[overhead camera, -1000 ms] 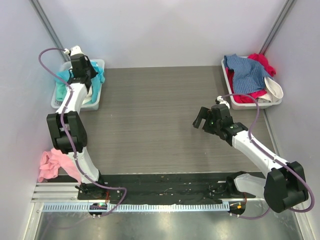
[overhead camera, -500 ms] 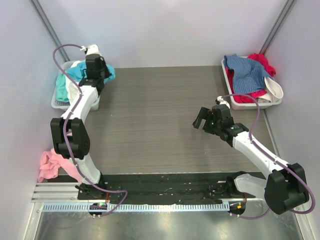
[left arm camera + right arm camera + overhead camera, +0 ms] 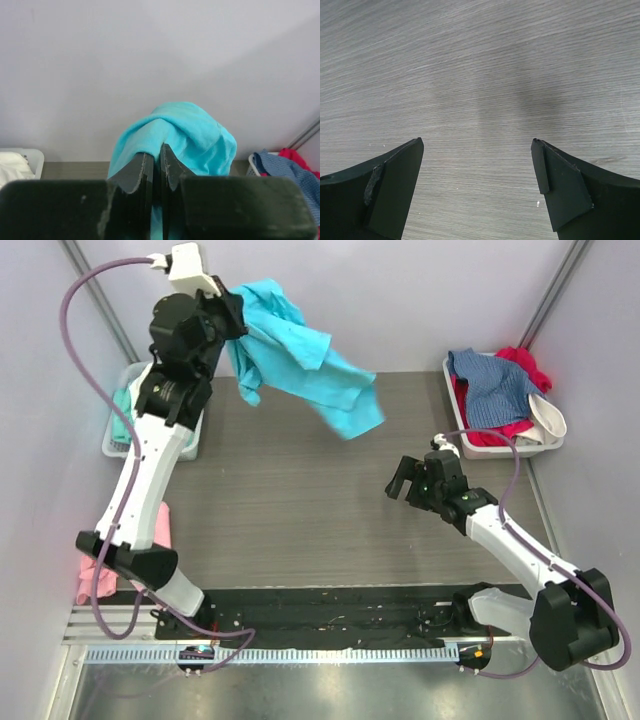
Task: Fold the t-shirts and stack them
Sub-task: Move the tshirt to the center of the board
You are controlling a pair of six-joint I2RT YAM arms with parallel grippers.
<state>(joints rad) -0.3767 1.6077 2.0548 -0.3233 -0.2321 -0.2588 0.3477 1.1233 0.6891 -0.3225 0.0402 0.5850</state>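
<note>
The left gripper point(image 3: 232, 325) stood raised high over the far left of the table point(image 3: 290, 490), clenched on the turquoise t-shirt point(image 3: 300, 355), which hung in the air, draping rightward. The right gripper point(image 3: 402, 478) hovered low over the table, spread wide, holding nothing.

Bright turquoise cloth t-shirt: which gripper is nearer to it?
Left. The left gripper is shut on the turquoise t-shirt, holding it in the air at the far left. The right gripper hangs open over the grey wood-grain table, apart from the shirt and nearer the arm bases.
</note>
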